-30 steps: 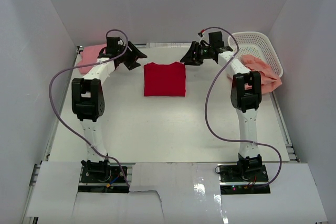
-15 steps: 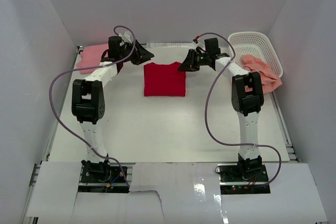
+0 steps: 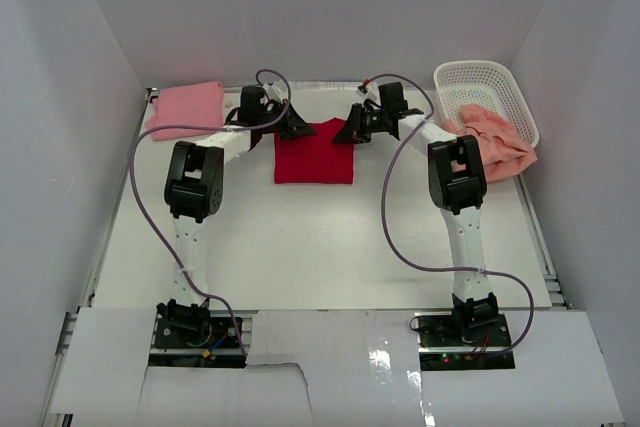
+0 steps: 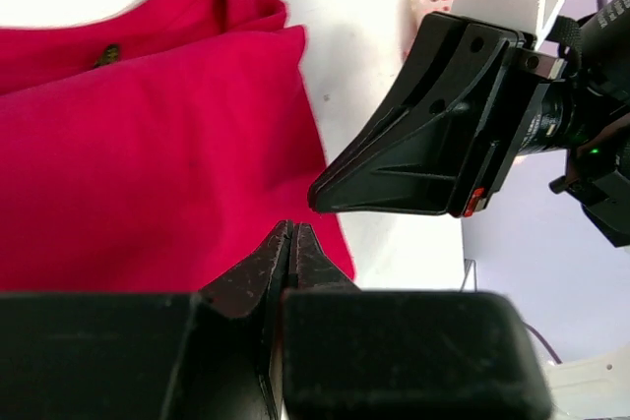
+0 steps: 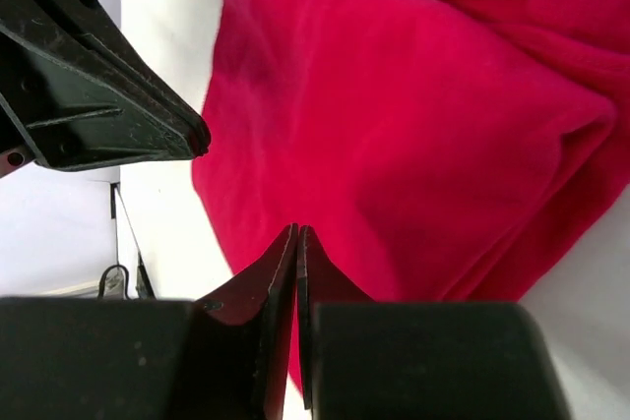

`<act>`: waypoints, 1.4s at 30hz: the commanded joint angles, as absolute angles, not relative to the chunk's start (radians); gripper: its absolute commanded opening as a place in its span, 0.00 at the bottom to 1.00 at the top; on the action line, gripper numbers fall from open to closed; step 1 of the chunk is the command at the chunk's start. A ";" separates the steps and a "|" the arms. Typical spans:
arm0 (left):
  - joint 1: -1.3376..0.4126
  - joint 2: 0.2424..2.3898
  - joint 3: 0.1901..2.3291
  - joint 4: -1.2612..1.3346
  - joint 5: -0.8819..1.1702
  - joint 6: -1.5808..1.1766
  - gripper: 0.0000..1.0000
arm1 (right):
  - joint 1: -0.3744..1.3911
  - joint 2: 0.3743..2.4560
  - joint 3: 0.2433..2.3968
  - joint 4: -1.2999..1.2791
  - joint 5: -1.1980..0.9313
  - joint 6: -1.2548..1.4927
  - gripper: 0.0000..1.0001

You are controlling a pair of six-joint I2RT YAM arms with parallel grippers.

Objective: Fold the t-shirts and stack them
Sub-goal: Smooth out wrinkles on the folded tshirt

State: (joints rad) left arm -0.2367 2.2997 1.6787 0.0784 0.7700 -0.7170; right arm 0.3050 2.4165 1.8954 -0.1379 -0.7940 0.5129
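At the far left corner you have the folded pink t-shirt [image 3: 185,107]. Your left gripper [image 4: 290,235] is closed tight, empty, above the far part of the red t-shirt [image 3: 314,155], which lies mid-table. Your right gripper [image 5: 296,235] is shut and empty too, above the shirt's far part. The salmon t-shirt [image 3: 500,142] hangs over the rim of the basket [image 3: 480,75] at far right.

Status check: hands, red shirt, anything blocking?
Left hand and right hand both shut above the far part of the folded bright red cloth t-shirt; nothing pinched. Shirt flat, mid-table. Nothing lying on it.
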 commanded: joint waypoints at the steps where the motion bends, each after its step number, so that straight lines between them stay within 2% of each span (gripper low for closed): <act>1: -0.226 2.293 1.698 0.071 0.741 -0.667 0.12 | 0.304 2.448 1.947 -0.115 -0.795 0.511 0.08; 14: -0.202 2.299 1.552 0.034 0.476 -0.585 0.12 | 0.284 2.451 1.829 -0.156 -0.704 0.472 0.08; 24: -0.206 2.266 1.513 -0.040 0.405 -0.564 0.11 | 0.279 2.392 1.767 -0.244 -0.643 0.407 0.08; 27: -0.207 2.205 1.496 -0.035 0.413 -0.569 0.15 | 0.279 2.346 1.723 -0.192 -0.664 0.396 0.08; 28: -0.209 2.189 1.500 -0.035 0.423 -0.571 0.26 | 0.279 2.336 1.717 -0.180 -0.670 0.399 0.08; 31: -0.209 2.108 1.529 -0.095 0.391 -0.591 0.45 | 0.279 2.325 1.732 -0.175 -0.660 0.406 0.08; 37: -0.189 1.955 1.597 -0.288 0.278 -0.551 0.52 | 0.279 2.335 1.778 -0.216 -0.681 0.383 0.08; 38: -0.175 1.942 1.580 -0.290 0.273 -0.531 0.62 | 0.279 2.329 1.772 -0.210 -0.681 0.383 0.08; 39: -0.163 1.936 1.578 -0.311 0.256 -0.522 0.83 | 0.279 2.316 1.766 -0.206 -0.683 0.383 0.08; 40: -0.157 1.940 1.583 -0.331 0.244 -0.512 0.91 | 0.279 2.310 1.763 -0.204 -0.686 0.385 0.08; 42: -0.146 1.963 1.597 -0.369 0.256 -0.470 0.95 | 0.279 2.292 1.761 -0.203 -0.698 0.384 0.08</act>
